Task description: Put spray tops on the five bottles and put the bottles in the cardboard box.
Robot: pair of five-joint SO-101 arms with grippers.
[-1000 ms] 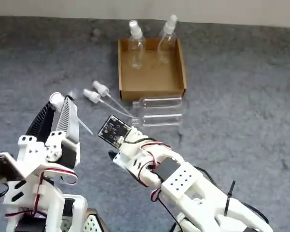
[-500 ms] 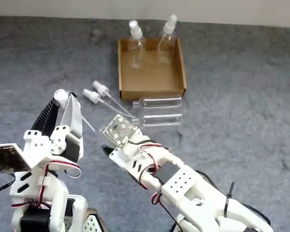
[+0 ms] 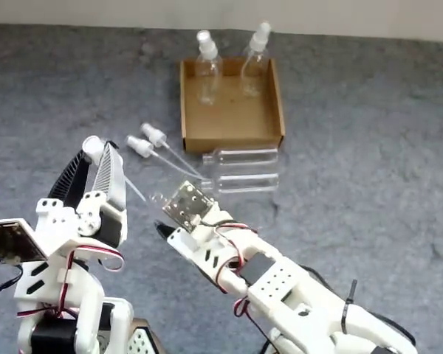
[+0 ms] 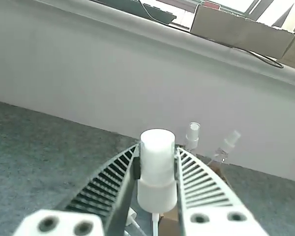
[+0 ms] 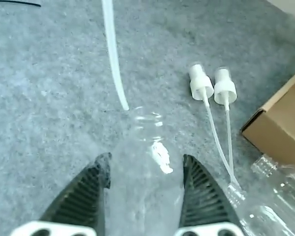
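Raised left hand (image 4: 157, 148) pinches a spray top (image 4: 157, 177); lower right hand (image 5: 145, 164) clamps a bottle (image 5: 146, 142).

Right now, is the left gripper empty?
No, the left gripper is shut on a white spray top held between its fingers.

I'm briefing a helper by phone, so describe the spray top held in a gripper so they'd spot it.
From the cardboard box, look toward the left gripper. The spray top is clamped between its fingers, unlike the two loose tops lying on the carpet.
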